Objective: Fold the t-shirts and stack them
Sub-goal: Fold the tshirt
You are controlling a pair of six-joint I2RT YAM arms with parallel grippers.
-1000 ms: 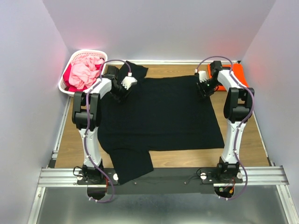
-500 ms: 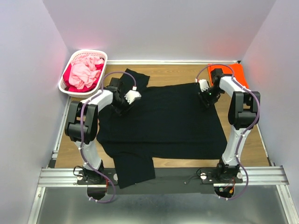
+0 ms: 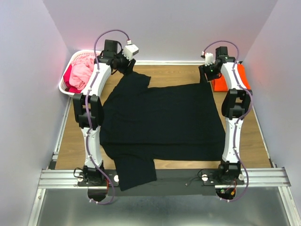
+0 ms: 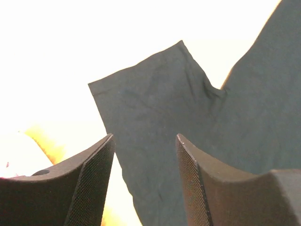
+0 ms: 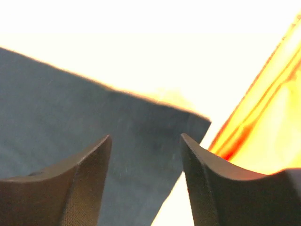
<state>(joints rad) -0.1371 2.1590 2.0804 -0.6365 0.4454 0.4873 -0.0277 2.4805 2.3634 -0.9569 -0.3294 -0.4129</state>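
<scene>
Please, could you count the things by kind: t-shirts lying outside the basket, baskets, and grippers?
T-shirts outside the basket: 2 (black t-shirt, orange t-shirt)
Baskets: 1 (white basket)
Grippers: 2 (left gripper, right gripper)
Total: 5

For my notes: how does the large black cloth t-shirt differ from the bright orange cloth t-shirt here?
The black t-shirt is spread flat across the middle of the wooden table; the orange t-shirt is a compact bundle at the far right corner. The black one covers far more surface than the orange one, which is also partly hidden in the top view. Both are plain, solid-colour cloth lying on the table.
</scene>
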